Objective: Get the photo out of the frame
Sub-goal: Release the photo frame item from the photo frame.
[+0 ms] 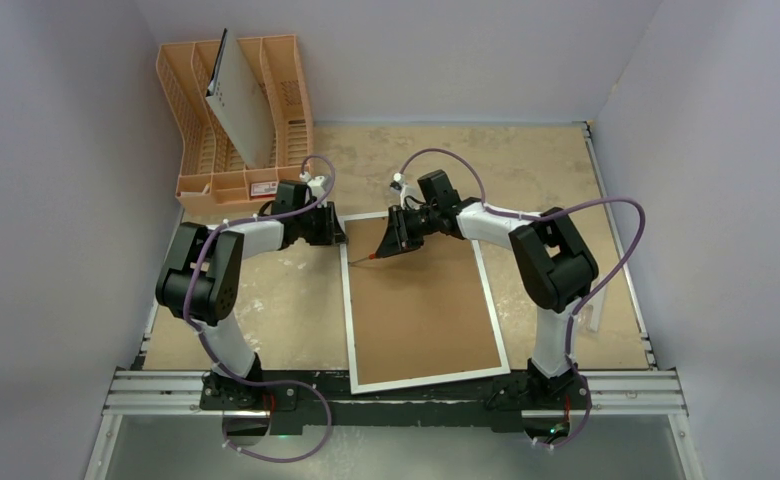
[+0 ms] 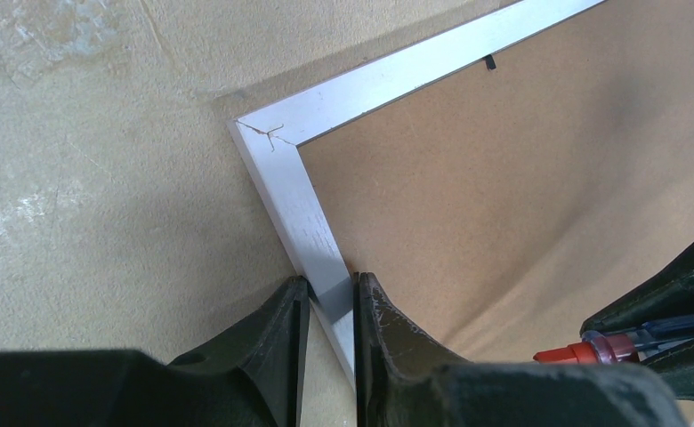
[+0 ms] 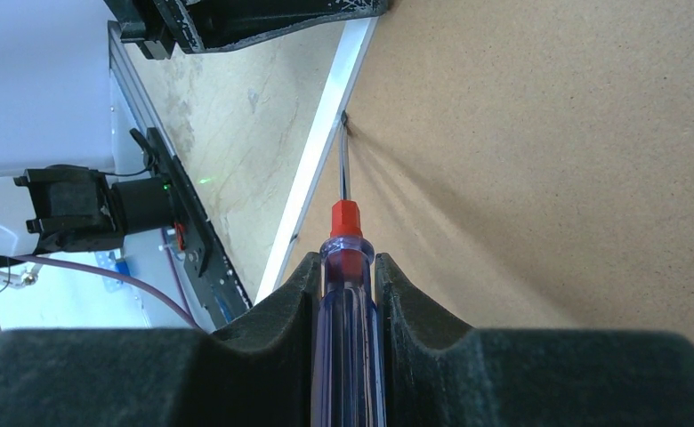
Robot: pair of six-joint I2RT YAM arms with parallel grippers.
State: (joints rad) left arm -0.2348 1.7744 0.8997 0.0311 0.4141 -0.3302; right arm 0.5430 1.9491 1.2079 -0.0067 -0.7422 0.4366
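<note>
The frame (image 1: 421,310) lies face down on the table (image 1: 266,300) between the arms, brown back up, its white border cracked at one corner. The left gripper (image 2: 330,292) pinches that border. The right gripper (image 3: 348,264) clamps a screwdriver (image 3: 346,222), tip at the border's inner edge.

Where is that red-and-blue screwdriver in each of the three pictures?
Top external: the screwdriver is a small red speck near the centre.
Left wrist: bottom right corner.
Right wrist: bottom centre, between the right fingers.
Shared landmark: the frame's white border.
</note>
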